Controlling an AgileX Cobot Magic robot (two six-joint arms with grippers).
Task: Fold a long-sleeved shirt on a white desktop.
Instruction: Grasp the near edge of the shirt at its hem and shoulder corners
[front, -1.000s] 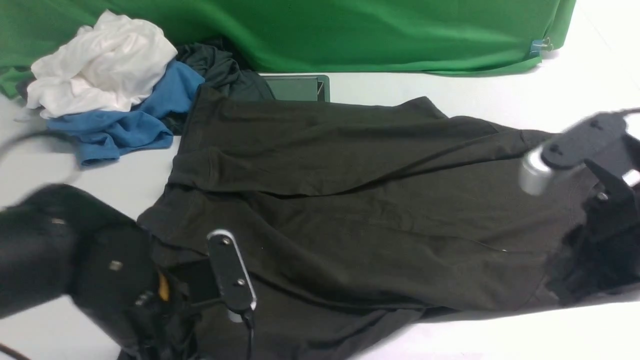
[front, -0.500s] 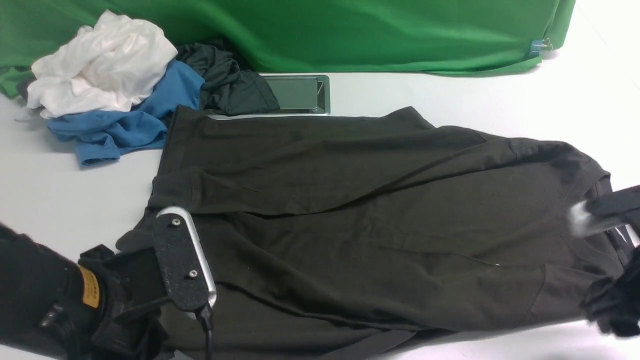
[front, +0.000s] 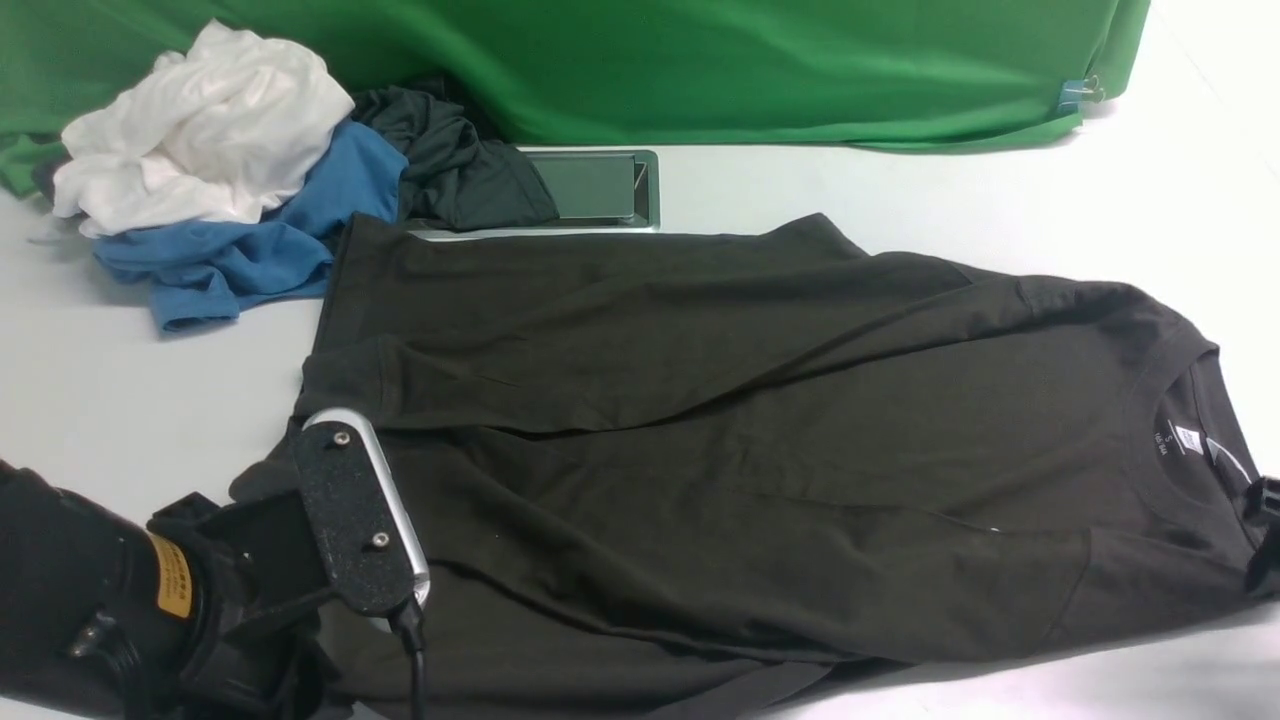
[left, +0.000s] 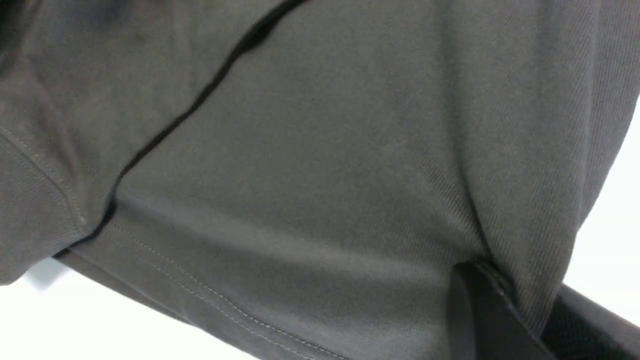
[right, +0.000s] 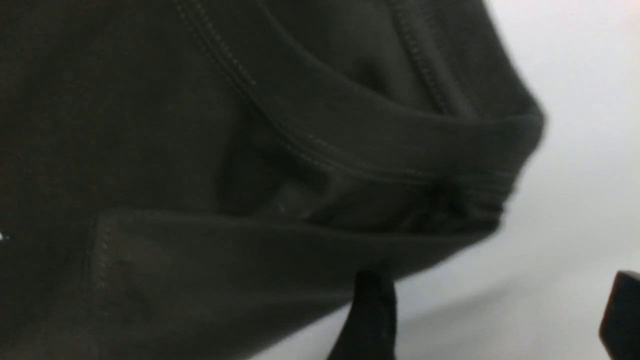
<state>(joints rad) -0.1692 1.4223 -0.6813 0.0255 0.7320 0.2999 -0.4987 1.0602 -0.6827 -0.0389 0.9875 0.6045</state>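
Black knit fabric covers most of the smooth, matte white desktop (front: 900, 190). The large crew-neck long-sleeved shirt (front: 720, 440) lies spread and wrinkled on it. Its collar and small white neck label (front: 1187, 437) are at the end nearest the right gripper (right: 495, 320). That gripper's fingers (right: 370, 315) are spread wide over the shirt's edge and bare desktop with nothing between them. One finger sits at the shirt's edge below the collar, and contact cannot be told. The left gripper (left: 522, 310) has its fingers (left: 475, 315) pressed together on a fold of the shirt near the stitched hem. Beyond the shirt from those fingers lies a small rectangular metal-framed hatch (front: 600, 190), partly covered by a crumpled dark garment (front: 460, 170). Beside that, a rumpled white garment (front: 200, 130) lies on a crumpled blue garment (front: 250, 250). A green cloth backdrop (front: 700, 70) hangs behind.
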